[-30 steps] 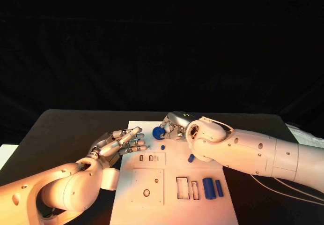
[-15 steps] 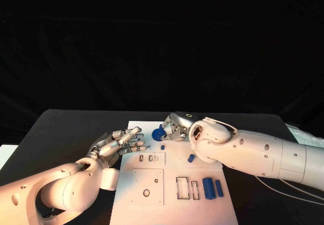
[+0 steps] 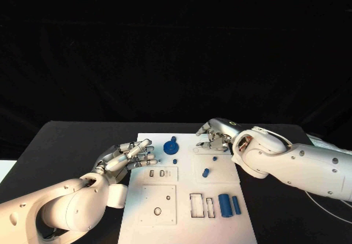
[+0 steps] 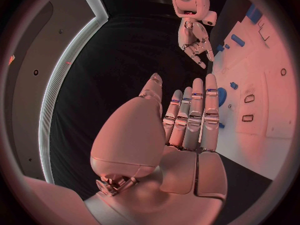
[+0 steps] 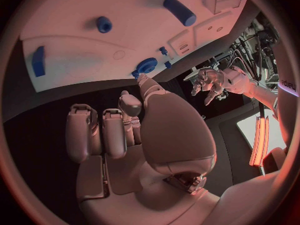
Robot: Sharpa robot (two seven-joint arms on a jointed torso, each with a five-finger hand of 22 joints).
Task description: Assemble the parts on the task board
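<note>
While the right hand (image 3: 213, 138) hovered over the board's (image 3: 187, 213) far edge, its fingers were curled in and held nothing; the blue gear (image 3: 171, 148) lay on the board just beside it, untouched. Left hand (image 3: 128, 158) sat at the board's left edge, fingers straight and slightly apart, holding nothing. Counted on the board: one gear, two cylinders (image 3: 225, 204) side by side, four small pegs (image 3: 206, 173).

We see a matt white task board (image 3: 187, 203), smooth like plastic, low in the frame's centre on a matt black table (image 3: 73, 142). Its blue parts (image 3: 225, 205) look like smooth plastic. Both arms wear glossy white shells; the left hand (image 3: 126, 158) and right hand (image 3: 214, 137) show silvery metal.
</note>
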